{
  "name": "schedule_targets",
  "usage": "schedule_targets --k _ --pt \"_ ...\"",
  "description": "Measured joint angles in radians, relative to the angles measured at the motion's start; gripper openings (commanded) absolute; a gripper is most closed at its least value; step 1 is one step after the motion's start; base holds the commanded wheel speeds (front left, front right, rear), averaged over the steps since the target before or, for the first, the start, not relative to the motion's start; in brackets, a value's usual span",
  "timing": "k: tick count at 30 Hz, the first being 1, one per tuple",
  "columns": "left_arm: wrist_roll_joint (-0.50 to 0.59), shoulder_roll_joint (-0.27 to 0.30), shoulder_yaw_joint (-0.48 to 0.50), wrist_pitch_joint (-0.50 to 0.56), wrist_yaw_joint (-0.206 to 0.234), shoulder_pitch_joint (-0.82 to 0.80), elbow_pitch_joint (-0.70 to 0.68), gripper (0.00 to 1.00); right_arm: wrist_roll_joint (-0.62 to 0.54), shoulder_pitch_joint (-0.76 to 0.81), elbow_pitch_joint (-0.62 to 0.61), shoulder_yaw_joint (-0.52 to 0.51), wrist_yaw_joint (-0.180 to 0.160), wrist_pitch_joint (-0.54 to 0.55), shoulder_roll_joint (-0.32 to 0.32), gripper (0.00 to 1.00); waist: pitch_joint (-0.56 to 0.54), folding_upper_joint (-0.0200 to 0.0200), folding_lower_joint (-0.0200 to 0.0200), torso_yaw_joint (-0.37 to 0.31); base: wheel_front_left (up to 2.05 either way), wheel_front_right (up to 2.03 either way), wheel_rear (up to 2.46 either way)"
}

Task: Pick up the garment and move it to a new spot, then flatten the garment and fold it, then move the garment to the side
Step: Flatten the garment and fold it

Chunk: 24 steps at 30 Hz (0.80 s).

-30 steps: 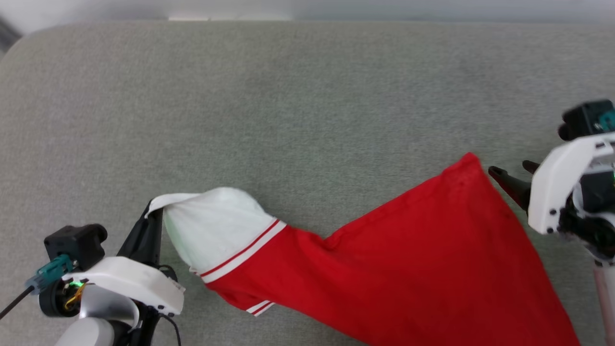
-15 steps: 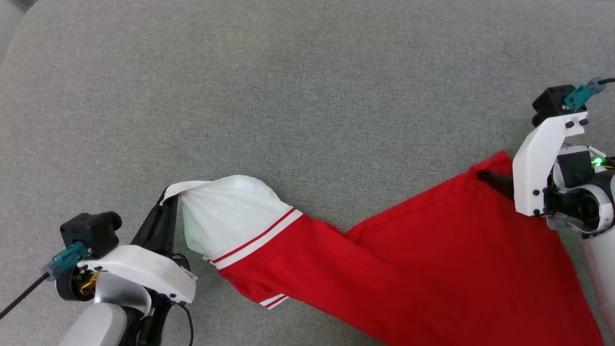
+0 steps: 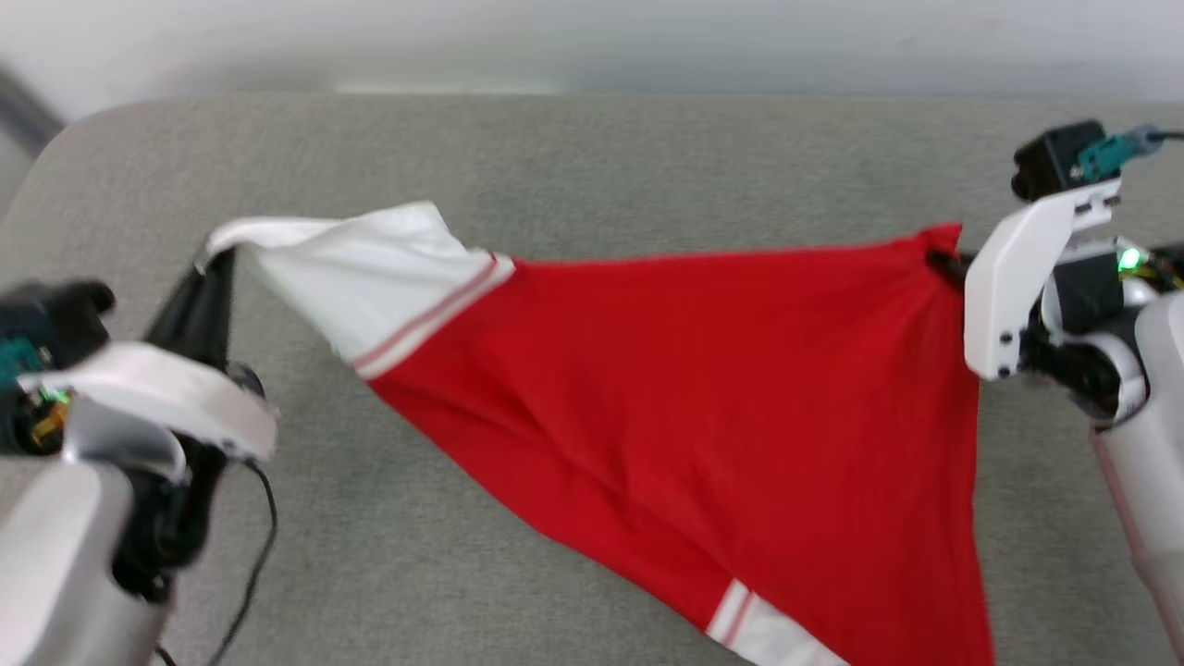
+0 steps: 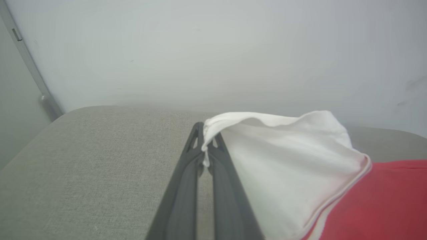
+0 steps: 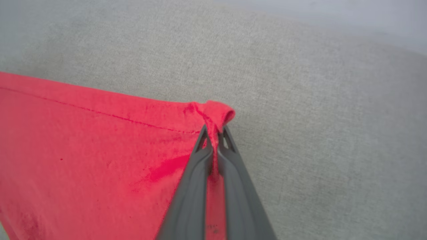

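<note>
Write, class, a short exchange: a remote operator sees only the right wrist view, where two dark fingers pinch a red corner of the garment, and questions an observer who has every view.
Operator: What holds the far end of the garment?
Observer: The left gripper, shut on the cuff of a white sleeve.
Operator: Is the cloth slack between the two arms?
Observer: No. In the head view its top edge runs almost straight from that cuff to the right gripper, and the rest hangs below in a triangle.
</note>
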Motion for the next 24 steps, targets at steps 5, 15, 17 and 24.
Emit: schedule_targets --k 5,15,17,24 --pt "-0.005 0.023 0.017 0.022 -0.041 -0.166 0.109 0.0 -0.029 -0.105 0.056 0.004 0.0 -0.111 0.039 0.0 -0.034 0.0 0.0 -0.054 0.0 0.0 0.0" --pt "0.079 0.015 0.015 -0.046 -0.138 -0.748 0.368 0.0 -0.141 -0.535 0.182 -0.075 0.0 -0.425 0.082 0.0 0.067 0.0 0.0 -0.105 0.0 0.0 0.0" --pt "0.095 0.02 0.017 -0.059 -0.152 -0.841 0.396 0.0 -0.149 -0.606 0.193 -0.089 0.0 -0.457 0.087 0.0 0.1 0.0 0.0001 -0.107 0.0 0.0 0.0" --pt "0.139 0.042 0.018 -0.081 -0.188 -1.121 0.458 0.0 -0.163 -0.827 0.207 -0.096 0.0 -0.495 0.07 0.0 0.222 0.0 0.0001 -0.109 0.0 0.0 0.0"
